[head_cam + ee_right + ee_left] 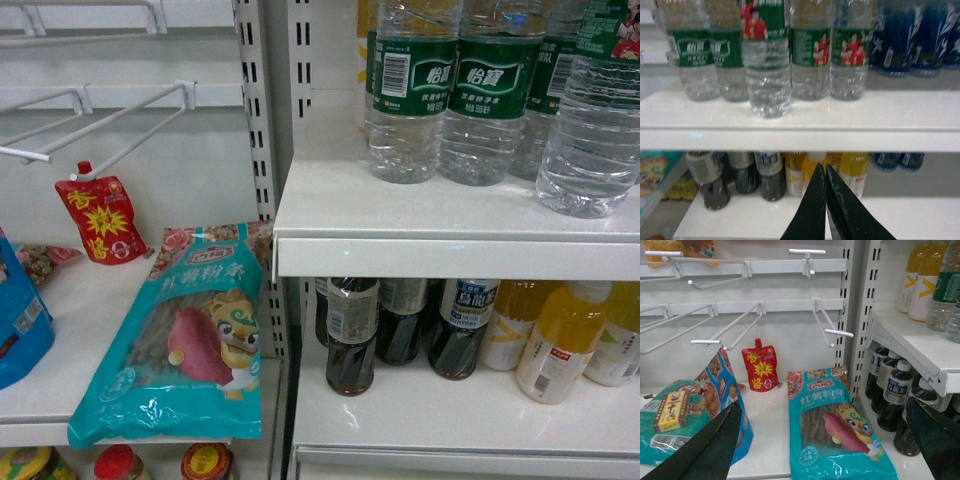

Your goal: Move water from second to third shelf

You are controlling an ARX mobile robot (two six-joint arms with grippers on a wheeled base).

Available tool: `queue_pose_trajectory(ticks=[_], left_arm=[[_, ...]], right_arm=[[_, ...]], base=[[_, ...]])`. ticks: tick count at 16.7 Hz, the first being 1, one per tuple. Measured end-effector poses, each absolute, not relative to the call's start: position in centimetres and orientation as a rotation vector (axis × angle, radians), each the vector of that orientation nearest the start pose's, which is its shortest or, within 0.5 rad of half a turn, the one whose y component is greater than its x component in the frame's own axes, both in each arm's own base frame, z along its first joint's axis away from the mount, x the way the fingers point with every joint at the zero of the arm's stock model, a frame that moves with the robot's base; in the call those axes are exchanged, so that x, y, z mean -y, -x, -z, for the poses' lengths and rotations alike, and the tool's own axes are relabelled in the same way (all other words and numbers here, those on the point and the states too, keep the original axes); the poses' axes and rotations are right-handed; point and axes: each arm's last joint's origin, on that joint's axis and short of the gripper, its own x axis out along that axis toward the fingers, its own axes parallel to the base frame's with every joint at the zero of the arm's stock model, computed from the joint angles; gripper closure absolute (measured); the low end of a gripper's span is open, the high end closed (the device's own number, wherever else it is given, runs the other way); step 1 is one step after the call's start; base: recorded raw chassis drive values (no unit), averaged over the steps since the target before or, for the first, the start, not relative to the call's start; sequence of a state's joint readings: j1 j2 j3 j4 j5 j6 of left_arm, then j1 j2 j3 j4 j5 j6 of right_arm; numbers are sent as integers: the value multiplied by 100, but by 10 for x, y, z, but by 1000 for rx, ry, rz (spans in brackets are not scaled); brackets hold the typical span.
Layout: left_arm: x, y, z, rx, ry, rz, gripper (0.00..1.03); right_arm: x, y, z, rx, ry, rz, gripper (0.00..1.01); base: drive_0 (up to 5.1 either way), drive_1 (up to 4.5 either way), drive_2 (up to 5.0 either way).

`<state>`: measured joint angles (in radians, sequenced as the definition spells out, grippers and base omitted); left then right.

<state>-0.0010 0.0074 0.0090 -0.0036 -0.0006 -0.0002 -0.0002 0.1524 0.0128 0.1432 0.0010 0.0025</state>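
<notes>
Right wrist view: right gripper (825,172) fingers closed, empty, water bottle (769,75) at 11 o'clock; full, heavy, slippery; grasp ribbed body. Left gripper (820,440) open.

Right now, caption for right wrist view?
Shut right gripper below shelf edge, facing forward water bottle; nothing held.

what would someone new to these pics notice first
Probably the row of water bottles with green labels on the upper white shelf, one standing forward near the edge. Next, the big teal snack bag lying on the left shelf beside a small red pouch. The right gripper hangs shut below the waters, in front of dark and yellow drinks.
</notes>
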Motion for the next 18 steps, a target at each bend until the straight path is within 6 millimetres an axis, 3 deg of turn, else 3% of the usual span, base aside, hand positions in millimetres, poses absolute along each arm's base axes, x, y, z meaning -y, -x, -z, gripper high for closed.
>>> queue_pose_trajectory(ticks=[4,12,18], left_arm=[[0,-98,-166,-2,0,1,5],[0,-98,-166,-2,0,0,5],[0,-98,-166,-2,0,0,5]], right_arm=[[0,-97,-168,17,-2,0,99],[0,-97,-167,6,-2,1,99],[0,-97,-167,6,-2,1,20]], base=[[0,0,0],[0,0,0],[0,0,0]])
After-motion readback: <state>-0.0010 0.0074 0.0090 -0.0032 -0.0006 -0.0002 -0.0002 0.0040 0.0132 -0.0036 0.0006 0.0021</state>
